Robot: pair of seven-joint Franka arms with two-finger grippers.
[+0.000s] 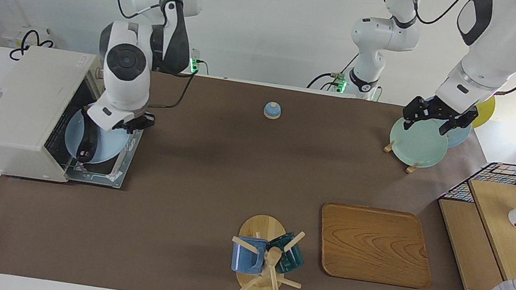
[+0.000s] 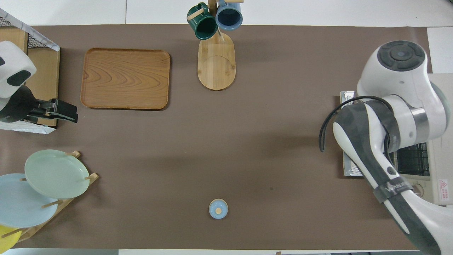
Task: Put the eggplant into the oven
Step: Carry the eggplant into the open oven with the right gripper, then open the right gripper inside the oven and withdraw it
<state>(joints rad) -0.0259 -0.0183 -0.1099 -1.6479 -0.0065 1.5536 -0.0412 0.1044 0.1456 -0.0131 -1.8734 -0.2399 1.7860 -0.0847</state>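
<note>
Mug rack (image 1: pixel 266 264) with two mugs stood well apart from the oven (image 1: pixel 20 109) | oven door (image 1: pixel 104 163) lay open | eggplant (image 1: pixel 86 142) rested on a pale blue plate (image 1: pixel 104 145) at the oven mouth | right gripper (image 1: pixel 107 125) over it, grip hidden | left gripper (image 1: pixel 438 118) spread wide above the table by the wooden shelf, waiting.
</note>
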